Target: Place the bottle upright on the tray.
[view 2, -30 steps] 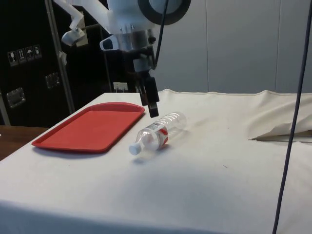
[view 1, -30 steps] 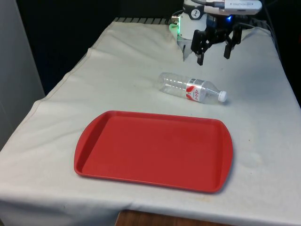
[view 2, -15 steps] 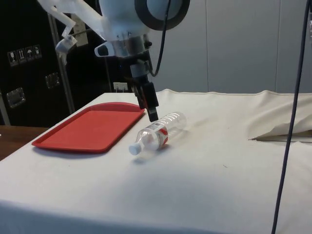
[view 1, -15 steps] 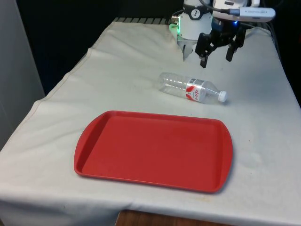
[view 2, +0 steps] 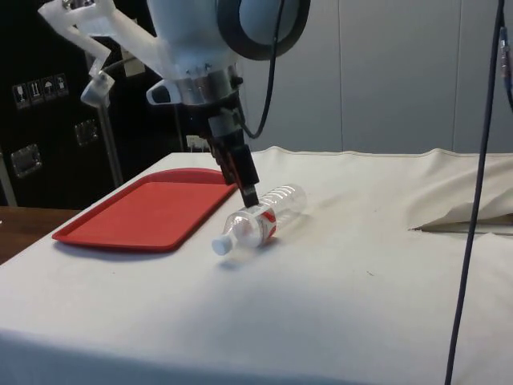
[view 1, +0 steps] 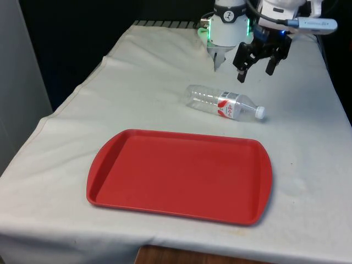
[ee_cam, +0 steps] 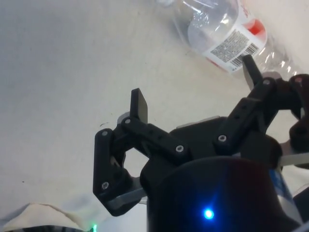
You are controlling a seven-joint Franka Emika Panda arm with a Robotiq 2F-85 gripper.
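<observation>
The bottle (view 1: pixel 224 104) is lying on its side on the white cloth (view 1: pixel 165 93), its white cap (view 1: pixel 260 113) pointing toward the front view's right and its red-and-white label (view 1: pixel 231 106) sitting near the neck. It is resting just beyond the far long edge of the red tray (view 1: pixel 181 176), apart from it; seen from the tray's middle, the bottle is lying at about one o'clock. In the side view the bottle (view 2: pixel 260 218) is lying beside the tray (view 2: pixel 144 210) with its cap (view 2: pixel 220 245) turned toward the camera.

The gripper (view 1: pixel 256 74) is hanging in the air above the cloth, at about one o'clock from the bottle in the front view, just past its neck end. Its two black fingers are standing wide apart and are gripping nothing. In the wrist view the gripper (ee_cam: pixel 193 82) is showing a broad gap between its fingertips (ee_cam: pixel 139 104), with the bottle (ee_cam: pixel 227 30) lying on the cloth beyond them, touching neither finger.
</observation>
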